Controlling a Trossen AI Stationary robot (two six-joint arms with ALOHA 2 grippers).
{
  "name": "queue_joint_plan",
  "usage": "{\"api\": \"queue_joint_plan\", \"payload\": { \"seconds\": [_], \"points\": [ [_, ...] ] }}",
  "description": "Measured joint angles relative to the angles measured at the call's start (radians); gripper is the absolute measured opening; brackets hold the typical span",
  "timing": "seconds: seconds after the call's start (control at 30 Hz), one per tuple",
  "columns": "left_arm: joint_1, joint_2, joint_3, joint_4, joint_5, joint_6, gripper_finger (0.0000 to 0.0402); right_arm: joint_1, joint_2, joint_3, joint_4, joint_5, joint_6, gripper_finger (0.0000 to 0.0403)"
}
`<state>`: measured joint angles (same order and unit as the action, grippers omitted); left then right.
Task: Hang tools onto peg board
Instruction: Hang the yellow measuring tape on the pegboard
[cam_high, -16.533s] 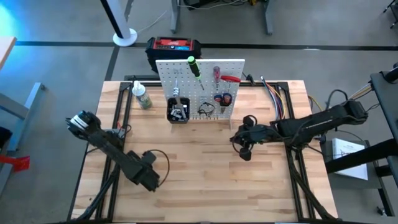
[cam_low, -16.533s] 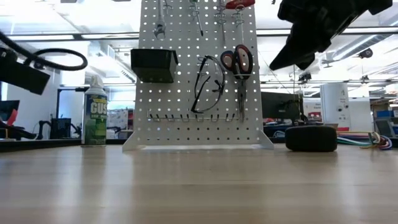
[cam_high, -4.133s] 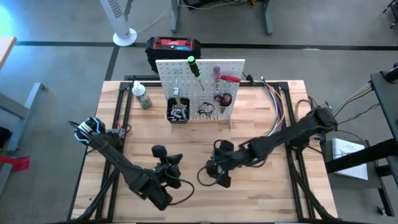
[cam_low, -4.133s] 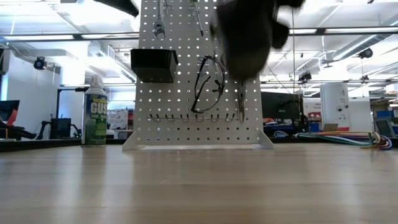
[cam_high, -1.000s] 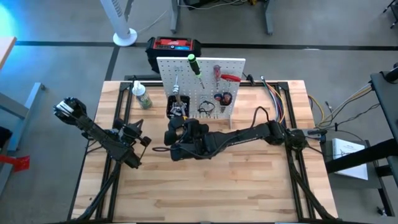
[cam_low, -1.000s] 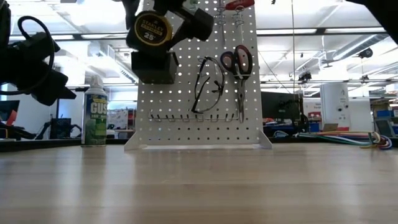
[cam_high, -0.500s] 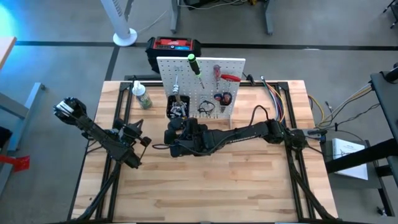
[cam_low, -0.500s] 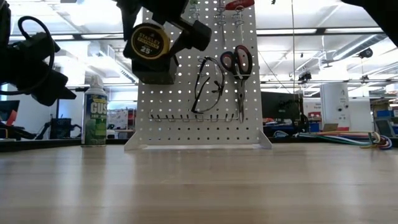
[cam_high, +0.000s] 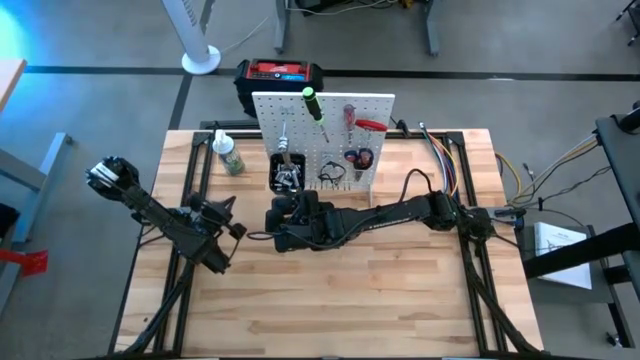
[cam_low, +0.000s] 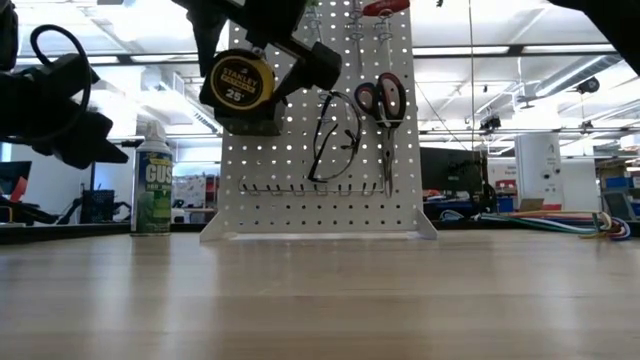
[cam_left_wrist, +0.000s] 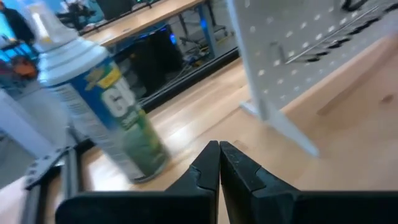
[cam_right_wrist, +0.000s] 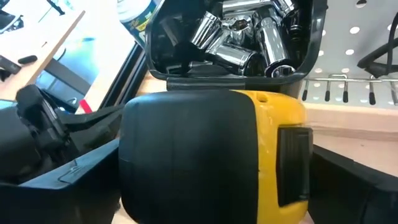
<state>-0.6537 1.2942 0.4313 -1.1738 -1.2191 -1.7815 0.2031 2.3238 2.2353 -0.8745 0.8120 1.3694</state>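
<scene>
While the right gripper (cam_low: 262, 75) grasps the "STANLEY 25'" tape measure (cam_low: 238, 82), the left gripper (cam_left_wrist: 219, 163) stays clenched.

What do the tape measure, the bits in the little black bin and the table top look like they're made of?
The tape measure looks like yellow hard plastic with matt black, probably rubbery, grip panels. The pieces in the black bin look like polished or chromed steel, since they are mirror-bright with sharp glints. The table top looks like pale wood, butcher-block style, with visible strips and grain and a light sheen.
</scene>
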Motion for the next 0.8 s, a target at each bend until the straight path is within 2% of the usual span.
{"api": "queue_joint_plan", "payload": {
  "seconds": [0.17,0.43,0.5,0.6,0.8],
  "points": [
    [0.000,0.000,0.011,0.203,-0.055,0.202,0.0000,0.000,0.000,0.025,-0.002,0.000,-0.015,0.0388],
    [0.004,0.000,0.032,0.662,-0.182,0.697,0.0000,-0.003,0.000,0.067,-0.010,0.009,-0.048,0.0389],
    [0.015,0.000,0.033,0.717,-0.232,0.747,0.0000,-0.007,0.000,0.067,-0.012,-0.012,-0.049,0.0389],
    [0.063,0.000,0.033,0.729,-0.271,0.745,0.0000,-0.013,0.000,0.066,-0.013,-0.043,-0.056,0.0389],
    [0.180,0.014,0.030,0.730,-0.220,0.774,0.0000,-0.017,0.000,0.065,-0.030,-0.066,-0.078,0.0389]
  ]
}}
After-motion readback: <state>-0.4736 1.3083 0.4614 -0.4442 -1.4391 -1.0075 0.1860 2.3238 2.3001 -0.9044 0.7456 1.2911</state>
